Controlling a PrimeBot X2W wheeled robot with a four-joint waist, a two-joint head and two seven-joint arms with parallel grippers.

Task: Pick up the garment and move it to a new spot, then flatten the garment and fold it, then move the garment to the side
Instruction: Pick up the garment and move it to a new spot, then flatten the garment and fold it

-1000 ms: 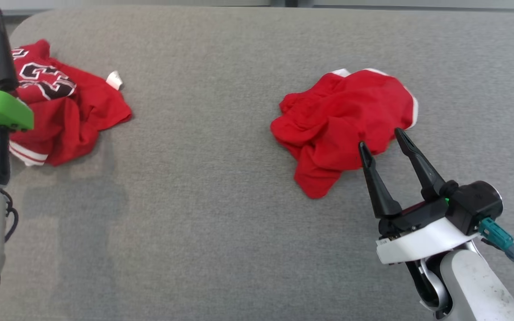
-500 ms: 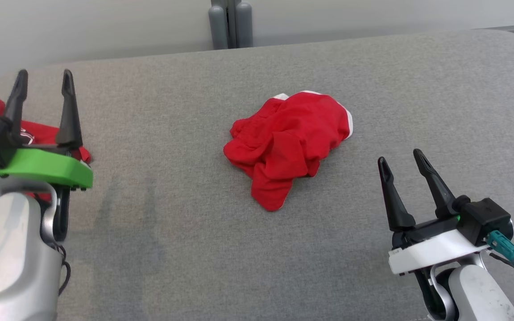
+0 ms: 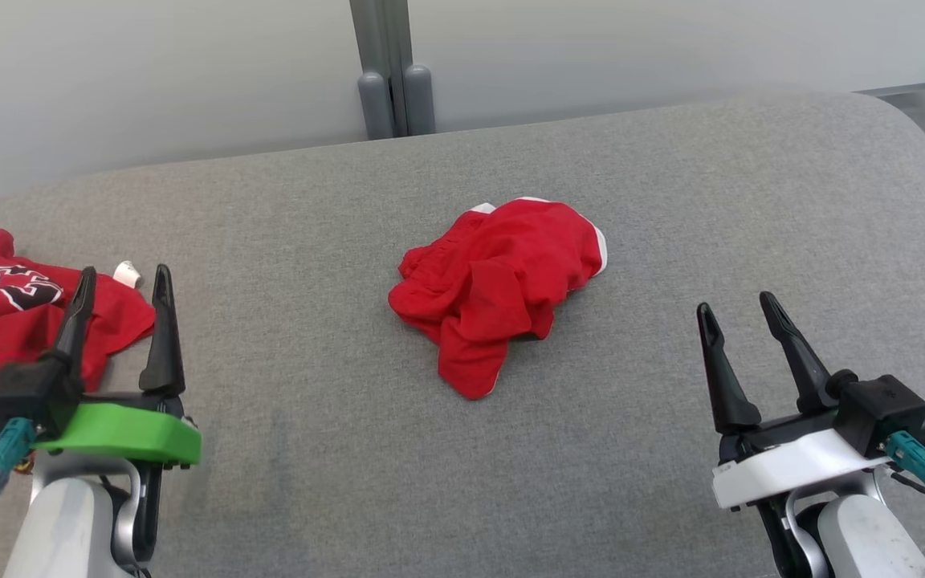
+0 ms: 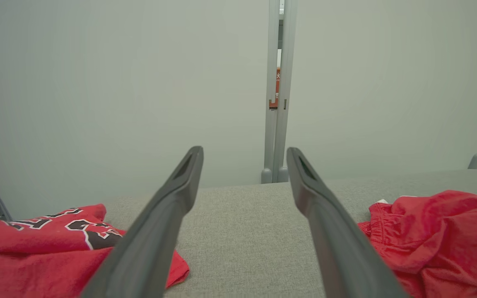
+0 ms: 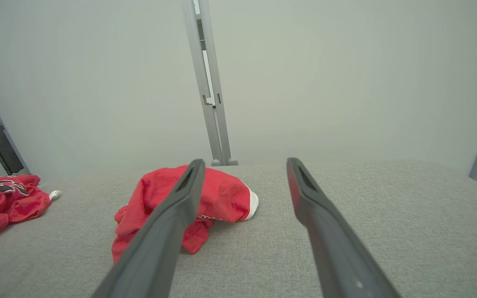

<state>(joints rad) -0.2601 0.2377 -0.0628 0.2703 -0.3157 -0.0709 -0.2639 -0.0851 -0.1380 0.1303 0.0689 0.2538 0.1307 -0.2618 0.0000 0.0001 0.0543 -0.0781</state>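
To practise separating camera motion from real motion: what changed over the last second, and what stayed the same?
The head camera shifted. The open right gripper drew back from the red garment, which its fingertips had overlapped; a gap now separates them. Nothing was grasped. Unchanged: the garment's crumpled shape, and the jersey at the left. The left gripper is open too.
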